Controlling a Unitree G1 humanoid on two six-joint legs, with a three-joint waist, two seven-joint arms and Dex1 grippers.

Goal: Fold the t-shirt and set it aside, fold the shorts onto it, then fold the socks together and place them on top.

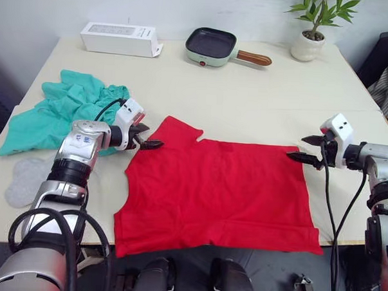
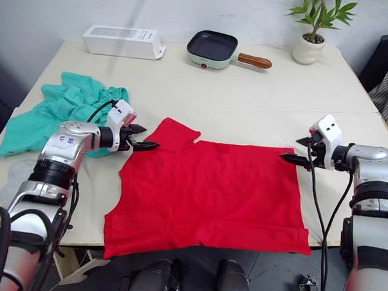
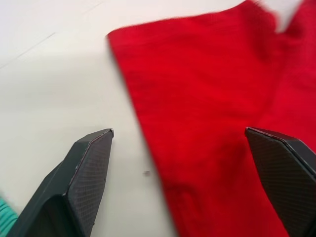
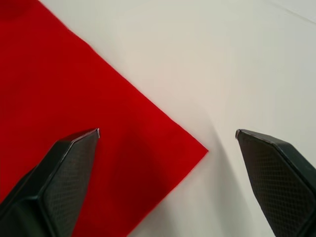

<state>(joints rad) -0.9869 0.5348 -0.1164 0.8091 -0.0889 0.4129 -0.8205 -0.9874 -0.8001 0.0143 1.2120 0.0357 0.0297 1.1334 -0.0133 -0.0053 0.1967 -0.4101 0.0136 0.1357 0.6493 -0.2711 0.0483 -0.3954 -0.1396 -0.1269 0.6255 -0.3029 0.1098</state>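
Note:
The red t-shirt (image 1: 218, 191) lies spread flat at the table's front, with one sleeve sticking up at its far left corner. At that corner, by the sleeve, my left gripper (image 1: 146, 137) hovers open, its fingers (image 3: 89, 168) straddling the shirt's edge (image 3: 212, 98). My right gripper (image 1: 306, 149) is open at the shirt's far right corner (image 4: 74, 98), just above the cloth. The teal-green shorts (image 1: 60, 107) lie crumpled at the left side of the table. The light grey socks (image 1: 25, 177) rest near the left front edge.
A white box (image 1: 119, 39), a small green pan with a wooden handle (image 1: 211, 46) and a potted plant (image 1: 308, 44) stand along the table's far edge. A dark chair (image 1: 384, 57) is off to the right. Bare tabletop (image 1: 247, 103) lies beyond the shirt.

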